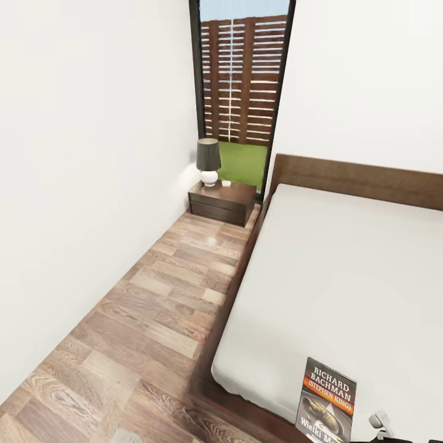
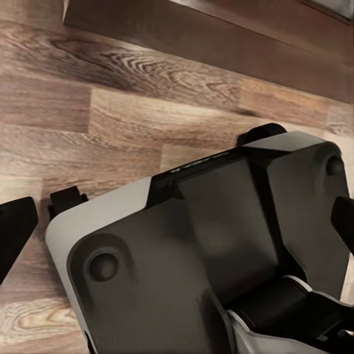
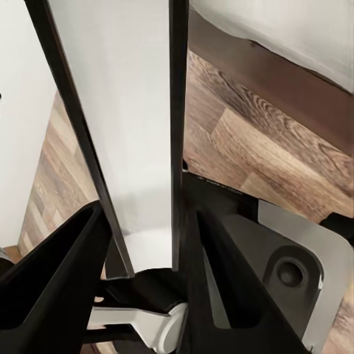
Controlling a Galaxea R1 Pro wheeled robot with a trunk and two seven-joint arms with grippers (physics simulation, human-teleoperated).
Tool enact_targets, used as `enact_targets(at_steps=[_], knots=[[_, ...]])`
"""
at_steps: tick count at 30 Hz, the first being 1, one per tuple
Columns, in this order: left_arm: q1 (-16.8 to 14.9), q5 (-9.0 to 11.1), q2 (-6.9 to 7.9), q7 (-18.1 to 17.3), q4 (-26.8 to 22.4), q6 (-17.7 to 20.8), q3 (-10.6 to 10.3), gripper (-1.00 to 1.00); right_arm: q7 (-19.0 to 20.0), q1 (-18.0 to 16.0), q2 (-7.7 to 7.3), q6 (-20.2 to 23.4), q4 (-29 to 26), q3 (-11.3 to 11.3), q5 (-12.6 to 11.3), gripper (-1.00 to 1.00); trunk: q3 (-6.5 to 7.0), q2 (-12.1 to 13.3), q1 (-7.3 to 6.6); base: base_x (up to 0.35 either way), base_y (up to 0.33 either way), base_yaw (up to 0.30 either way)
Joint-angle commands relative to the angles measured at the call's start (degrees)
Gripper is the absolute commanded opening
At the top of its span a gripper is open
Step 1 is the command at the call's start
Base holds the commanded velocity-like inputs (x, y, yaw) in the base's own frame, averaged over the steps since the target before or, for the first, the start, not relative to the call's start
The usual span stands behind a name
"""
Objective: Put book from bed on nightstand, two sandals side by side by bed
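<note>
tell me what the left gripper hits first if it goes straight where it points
Probably the robot's own grey base, dead ahead of the left gripper, with the wood floor beyond it; depth is unclear.

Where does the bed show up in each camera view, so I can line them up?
Head view: the bed takes up the right side, with its headboard at the far wall.
Left wrist view: its dark wooden frame, beyond the floor planks.
Right wrist view: its pale mattress, overhanging the dark frame.
Shared landmark: the wood-plank floor beside the bed.
</note>
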Motion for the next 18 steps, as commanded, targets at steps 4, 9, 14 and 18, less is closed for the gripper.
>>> enact_targets(at_steps=[4,9,14,18], knots=[[0.0,0.4,-0.29,-0.1,0.1,-0.3,-0.5,1.0,0.1,0.0,-0.06,0.5,0.0,0.4,-0.6,-1.0,0.27,-0.1,0.03,0.0,0.0,0.0],[0.0,0.4,-0.32,-0.1,0.1,-0.3,-0.5,1.0,0.1,0.0,-0.05,0.5,0.0,0.4,-0.6,-1.0,0.74,-0.1,0.03,0.0,0.0,0.0],[0.0,0.4,-0.32,-0.1,0.1,-0.3,-0.5,1.0,0.1,0.0,-0.05,0.5,0.0,0.4,-0.6,-1.0,1.21,-0.1,0.03,0.0,0.0,0.0],[0.0,0.4,-0.32,-0.1,0.1,-0.3,-0.5,1.0,0.1,0.0,-0.05,0.5,0.0,0.4,-0.6,-1.0,1.58,-0.1,0.03,0.0,0.0,0.0]])
